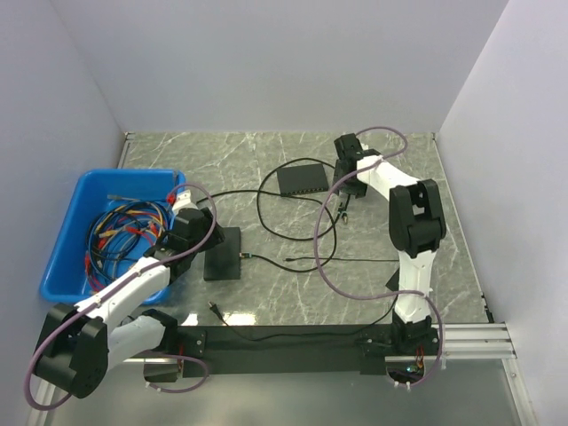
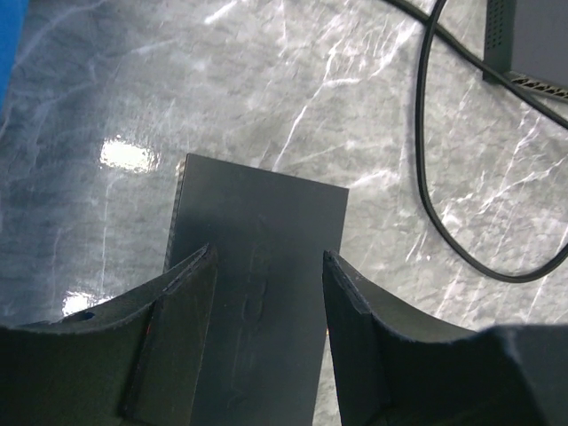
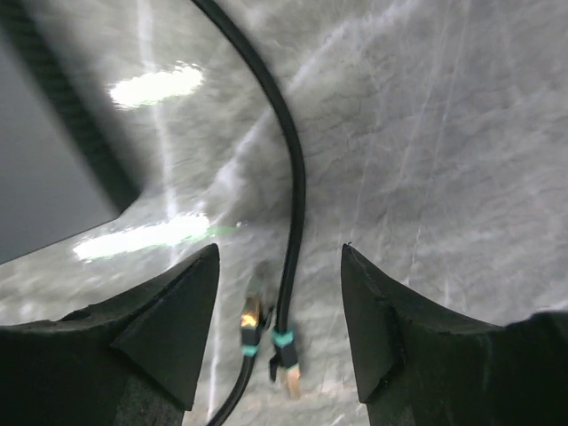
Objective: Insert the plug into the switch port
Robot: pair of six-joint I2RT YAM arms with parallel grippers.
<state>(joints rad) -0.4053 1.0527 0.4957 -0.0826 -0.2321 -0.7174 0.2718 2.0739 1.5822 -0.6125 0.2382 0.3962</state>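
The switch (image 1: 302, 179) is a small black box at the back middle of the table; its ports show in a row along its front edge. It shows again as a corner in the left wrist view (image 2: 532, 40) and as a dark face in the right wrist view (image 3: 40, 169). The plug (image 3: 286, 362), teal-banded with a gold tip, lies on the marble at the end of a black cable (image 3: 293, 177). A similar tip beside it (image 3: 252, 318) is a second plug. My right gripper (image 3: 280, 253) stands open astride the plug, just right of the switch (image 1: 344, 211). My left gripper (image 2: 268, 257) hangs open over a flat black slab (image 2: 257, 266).
A blue bin (image 1: 75, 232) with a tangle of coloured wires sits at the left. The slab (image 1: 224, 253) lies in front of the left arm. Black cable loops (image 1: 293, 235) cross the middle of the table, with loose ends near the slab (image 1: 248, 256) and the front rail (image 1: 213, 308).
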